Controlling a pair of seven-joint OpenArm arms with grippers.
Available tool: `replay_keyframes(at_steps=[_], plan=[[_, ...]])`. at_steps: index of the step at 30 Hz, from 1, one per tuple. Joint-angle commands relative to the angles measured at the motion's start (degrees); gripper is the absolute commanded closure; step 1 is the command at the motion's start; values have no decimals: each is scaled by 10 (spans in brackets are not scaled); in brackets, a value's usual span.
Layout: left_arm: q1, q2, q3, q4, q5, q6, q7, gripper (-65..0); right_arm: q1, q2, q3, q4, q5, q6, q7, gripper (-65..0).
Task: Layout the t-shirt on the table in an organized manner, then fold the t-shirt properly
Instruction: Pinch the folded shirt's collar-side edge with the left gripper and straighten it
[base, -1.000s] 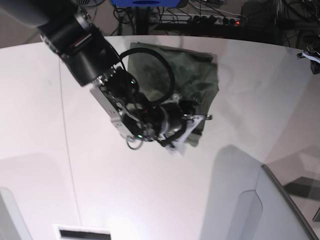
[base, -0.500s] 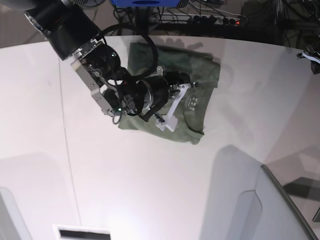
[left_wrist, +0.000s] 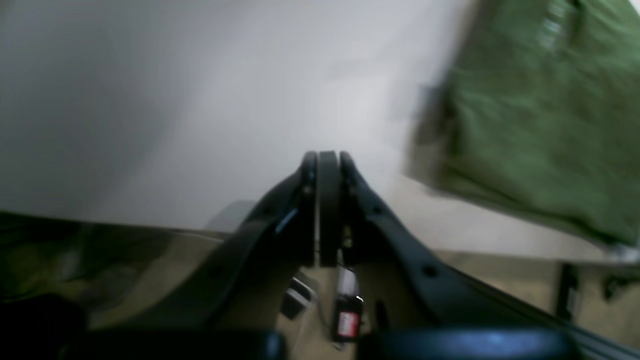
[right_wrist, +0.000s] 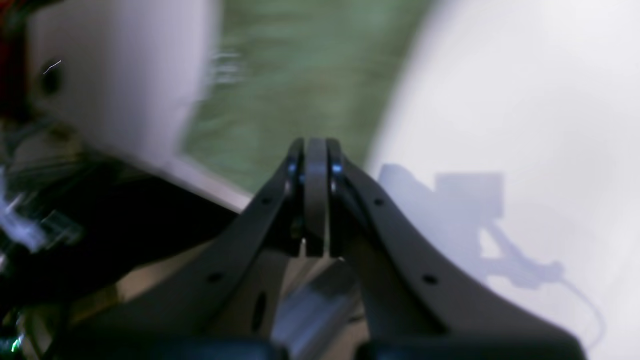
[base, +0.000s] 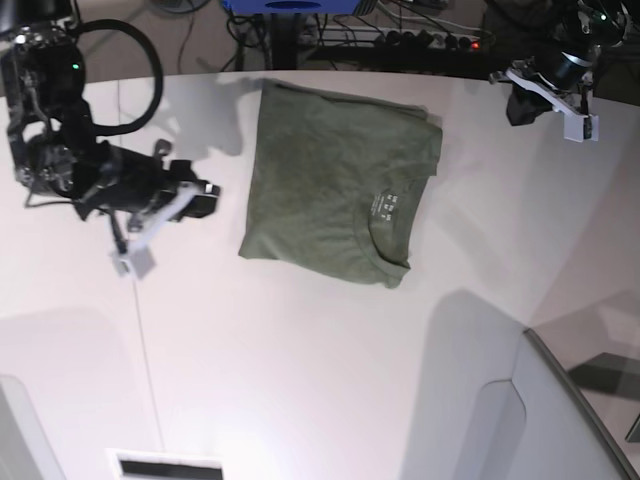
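The olive-green t-shirt (base: 335, 185) lies folded into a rough rectangle on the white table (base: 300, 350), toward its far side. The collar and its small white print face the near right corner. My right gripper (base: 135, 258) is shut and empty, off to the shirt's left above bare tabletop. The right wrist view shows its jaws (right_wrist: 315, 147) pressed together, with blurred green t-shirt (right_wrist: 300, 85) beyond. My left gripper (base: 583, 126) is shut and empty near the far right table edge. In its wrist view the gripper (left_wrist: 321, 160) has the t-shirt (left_wrist: 540, 110) to its right.
A thin seam line (base: 138, 320) runs down the tabletop on the left. A grey panel (base: 545, 400) rises at the near right corner. Cables and a power strip (base: 430, 38) lie beyond the far edge. A white box (base: 165, 465) sits at the near edge.
My right arm has swung off the shirt to the left, leaving the whole folded shirt uncovered. My left arm has come into the base view at the top right.
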Motion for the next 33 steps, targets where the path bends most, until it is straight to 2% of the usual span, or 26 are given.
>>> replay_keyframes(at_steps=[1,2,4,6,8,10,14,18,23,26,33], plan=[[11,-16,4,14,-17,-3,-14,0,-2,10,9,12,17,6,5,0],[20,-27,14,15,-30,-3,-14,-46,-10,19,17,12,17,6,5,0],[37,-43,47,10,-63,-3,-15,-229,-27,33,34,12,17,7,6,0],[61,-55,83,9,-86,-3,-17,-364,-42,48,39,12,16,7,24,0],[80,-57,116,9,-88,-3,-44,-433,-57,59,39,11,16,7,49,0],[104,-54,145,-3,-87,-3,-90,-443,-68,67,39,8,16,7,70,0],[117,-60,177,-96,-87,-3,-173,-443,-73,85,27,-18,13,7,95,0],[118,-73,206,-143,-87,-3,-239,-443,-73,86,-12,-36,-50,7,119,0],[105,-65,211,-111,-88,-3,-249,-443,-73,84,-60,-41,-120,7,122,0],[79,-57,207,-100,-87,-3,-248,-441,-73,70,-63,-44,-129,7,122,0],[30,-58,211,-103,-87,-3,-248,-441,-73,66,-64,-56,-129,7,122,0]])
